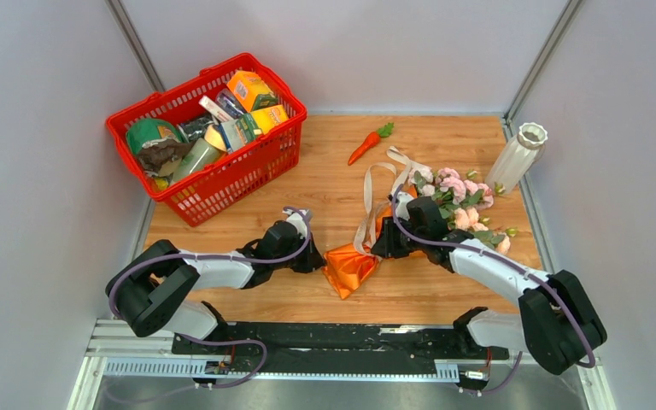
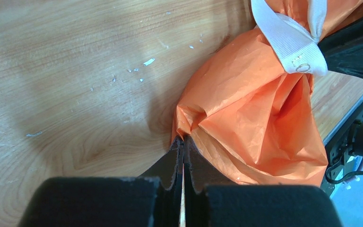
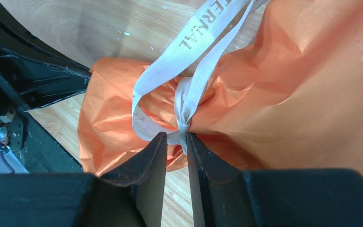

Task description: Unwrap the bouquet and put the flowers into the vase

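Left wrist view is showing the left pincer (image 2: 183,142) pressed fully shut, its tips pinching a pointed fold at the edge of the orange wrapping paper (image 2: 250,118) of the bouquet (image 1: 352,269). The right pincer (image 3: 177,139) is closing on the cream ribbon (image 3: 203,47) right at its knot, where the strap is cinching the paper. Between its fingers a gap is still showing.

The bouquet is lying on the table (image 1: 325,188), near the front edge and between the two arms, with its orange tail pointing toward the arm bases. Loose ribbon ends are trailing away across the wood. The flowers (image 1: 457,192) are fanning out of the cone toward the far right, pink blooms with a peach one among them. Near them, the vase (image 1: 517,155) is standing upright at the table's right edge. A toy carrot (image 1: 367,145) is lying further back, and a red basket (image 1: 213,201) of groceries is sitting at the far left.
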`<state>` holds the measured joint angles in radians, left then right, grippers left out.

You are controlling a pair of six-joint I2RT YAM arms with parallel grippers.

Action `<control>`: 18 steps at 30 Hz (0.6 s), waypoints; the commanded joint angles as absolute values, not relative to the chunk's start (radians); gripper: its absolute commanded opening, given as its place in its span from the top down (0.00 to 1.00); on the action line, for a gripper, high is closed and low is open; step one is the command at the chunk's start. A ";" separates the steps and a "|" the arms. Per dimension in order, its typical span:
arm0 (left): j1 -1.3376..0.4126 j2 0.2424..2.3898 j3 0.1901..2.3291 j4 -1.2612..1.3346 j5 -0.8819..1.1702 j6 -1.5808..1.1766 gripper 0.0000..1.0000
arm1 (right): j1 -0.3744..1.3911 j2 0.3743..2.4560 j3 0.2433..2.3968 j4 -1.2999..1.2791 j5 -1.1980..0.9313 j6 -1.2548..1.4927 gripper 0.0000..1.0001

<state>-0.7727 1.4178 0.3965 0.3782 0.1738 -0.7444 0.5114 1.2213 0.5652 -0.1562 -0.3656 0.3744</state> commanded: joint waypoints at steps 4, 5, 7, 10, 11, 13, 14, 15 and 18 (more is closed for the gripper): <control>-0.785 1.407 0.413 0.388 0.167 -0.759 1.00 | 0.557 1.230 0.557 -0.118 -0.235 0.345 0.73; -0.785 1.407 0.413 0.388 0.166 -0.759 1.00 | 0.560 1.232 0.555 -0.120 -0.223 0.345 0.73; -0.787 1.407 0.413 0.387 0.166 -0.759 1.00 | 0.571 1.236 0.554 -0.124 -0.200 0.341 0.73; -0.787 1.407 0.414 0.382 0.166 -0.758 1.00 | 0.589 1.244 0.554 -0.133 -0.172 0.338 0.73; -0.787 1.405 0.414 0.382 0.164 -0.758 1.00 | 0.595 1.246 0.554 -0.136 -0.163 0.337 0.73; -0.787 1.404 0.414 0.382 0.161 -0.758 1.00 | 0.610 1.246 0.557 -0.146 -0.135 0.337 0.73; -0.788 1.404 0.414 0.382 0.163 -0.758 1.00 | 0.618 1.243 0.557 -0.150 -0.120 0.336 0.74; -0.788 1.402 0.414 0.382 0.161 -0.758 1.00 | 0.626 1.241 0.558 -0.153 -0.103 0.337 0.74; -0.788 1.405 0.414 0.380 0.156 -0.758 1.00 | 0.640 1.229 0.561 -0.166 -0.055 0.339 0.80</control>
<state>-0.7792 1.4178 0.3965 0.3782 0.1589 -0.7544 0.6209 1.2373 0.5613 -0.1539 -0.1497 0.3511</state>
